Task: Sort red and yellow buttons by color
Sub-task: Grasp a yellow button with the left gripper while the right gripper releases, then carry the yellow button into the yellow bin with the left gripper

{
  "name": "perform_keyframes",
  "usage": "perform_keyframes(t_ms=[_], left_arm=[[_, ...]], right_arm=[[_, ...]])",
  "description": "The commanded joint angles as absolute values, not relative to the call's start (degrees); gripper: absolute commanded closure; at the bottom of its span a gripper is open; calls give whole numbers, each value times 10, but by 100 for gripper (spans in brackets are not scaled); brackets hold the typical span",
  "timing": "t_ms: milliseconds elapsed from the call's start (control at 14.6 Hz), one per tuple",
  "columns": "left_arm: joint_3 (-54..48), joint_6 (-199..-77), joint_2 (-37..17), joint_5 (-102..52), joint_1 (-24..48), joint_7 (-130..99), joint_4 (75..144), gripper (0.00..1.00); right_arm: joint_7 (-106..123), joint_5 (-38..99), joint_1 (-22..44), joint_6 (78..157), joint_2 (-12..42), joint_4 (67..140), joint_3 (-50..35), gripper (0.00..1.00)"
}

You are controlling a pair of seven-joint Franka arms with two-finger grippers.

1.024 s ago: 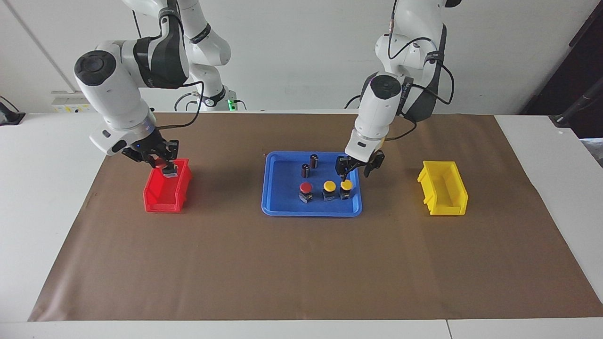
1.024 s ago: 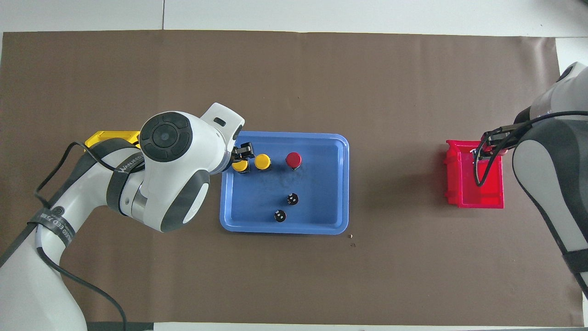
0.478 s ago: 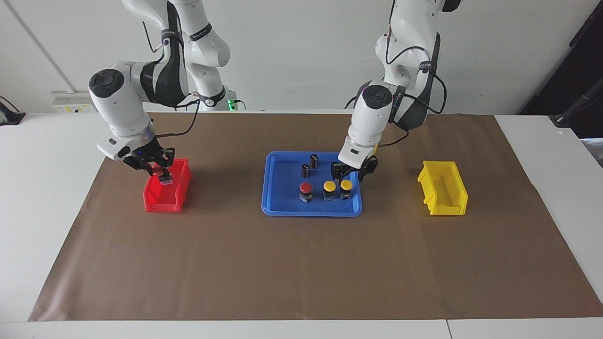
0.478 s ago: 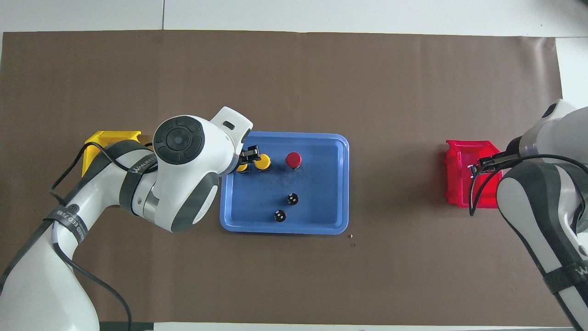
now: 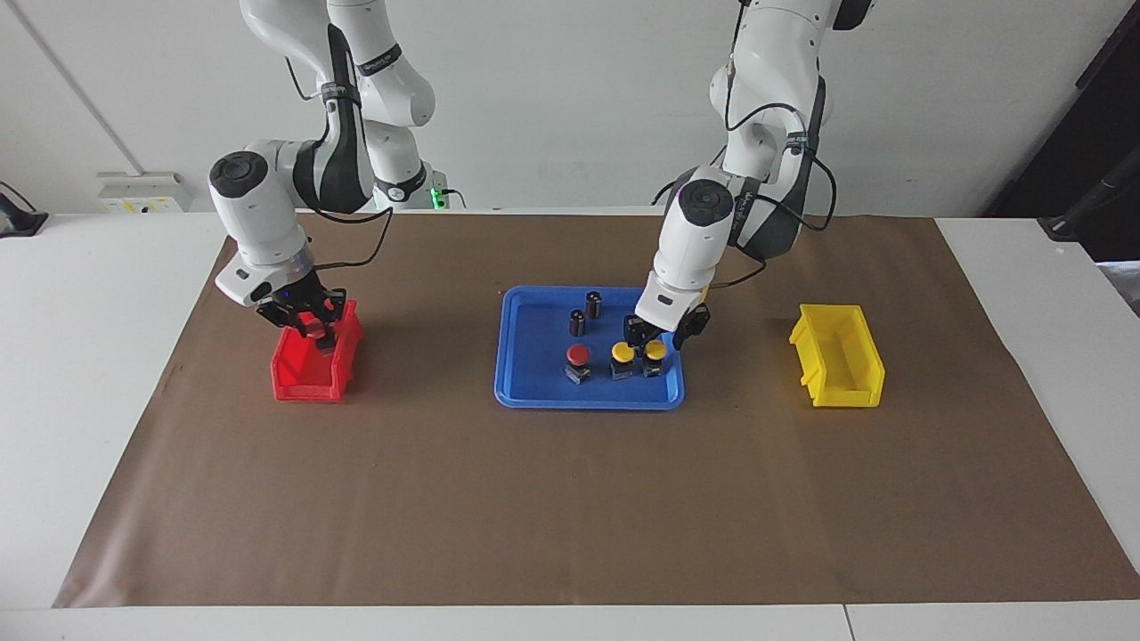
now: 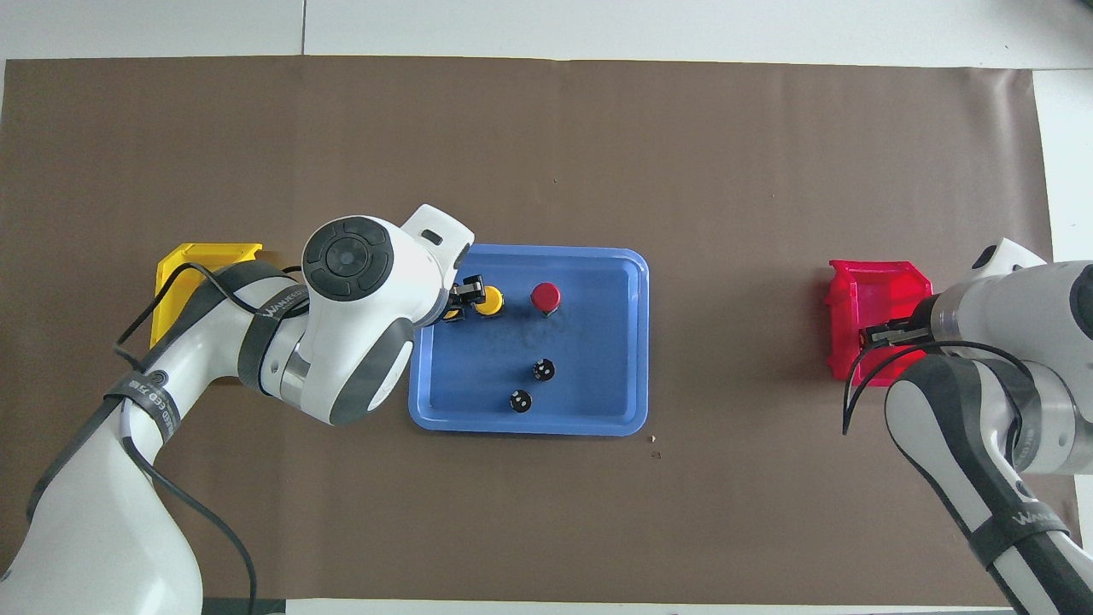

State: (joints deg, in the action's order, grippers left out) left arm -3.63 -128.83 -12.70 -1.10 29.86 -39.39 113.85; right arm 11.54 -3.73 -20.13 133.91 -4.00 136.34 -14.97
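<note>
The blue tray (image 5: 525,392) holds 1 red button (image 5: 578,355) and 2 yellow buttons (image 5: 622,353) (1 partly under the arm overhead). Left gripper (image 5: 656,335) spreads open over them. Right gripper (image 5: 307,322), in the red bin (image 5: 298,383): grip unreadable.

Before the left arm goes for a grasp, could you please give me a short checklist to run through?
1. Left gripper low over the yellow buttons in the blue tray: ok.
2. Lined up on one yellow button: cannot tell.
3. Red button apart from the yellow ones: ok.
4. Yellow bin upright: ok.
5. Right gripper at the red bin, load released: cannot tell.
</note>
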Motion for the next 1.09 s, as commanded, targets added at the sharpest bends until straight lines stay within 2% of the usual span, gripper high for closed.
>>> perform_keyframes(t_ms=[0, 137, 205, 273, 410, 478, 683, 820, 1024], left_arm=[[-26, -1297, -120, -15, 305, -396, 1145, 99], [-25, -1259, -116, -16, 299, -392, 1115, 99], [-21, -1200, -108, -15, 289, -386, 1081, 99], [-22, -1126, -94, -17, 269, -362, 1043, 99], [-19, -1025, -85, -19, 241, -278, 992, 99], [-18, -1006, -75, -16, 220, -232, 991, 99], [-16, -991, -62, 9, 151, -103, 996, 99], [-15, -998, -57, 14, 101, -45, 1013, 98], [-15, -1017, -44, 24, 42, -10, 1045, 98]], right_arm=[[135, -27, -211, 1347, -61, 1383, -154, 67], [149, -27, -213, 1347, -62, 1383, -154, 63], [150, -27, -216, 1347, -62, 1383, -153, 52], [150, -27, -216, 1346, -62, 1383, -153, 36], [153, -27, -215, 1332, -61, 1369, -153, 33], [157, -27, -214, 1303, -55, 1344, -154, 33], [140, -27, -191, 1172, -39, 1221, -159, 30], [76, -25, -151, 1101, -8, 1125, -160, 25], [-109, -20, -34, 1095, 46, 1028, -161, 19]])
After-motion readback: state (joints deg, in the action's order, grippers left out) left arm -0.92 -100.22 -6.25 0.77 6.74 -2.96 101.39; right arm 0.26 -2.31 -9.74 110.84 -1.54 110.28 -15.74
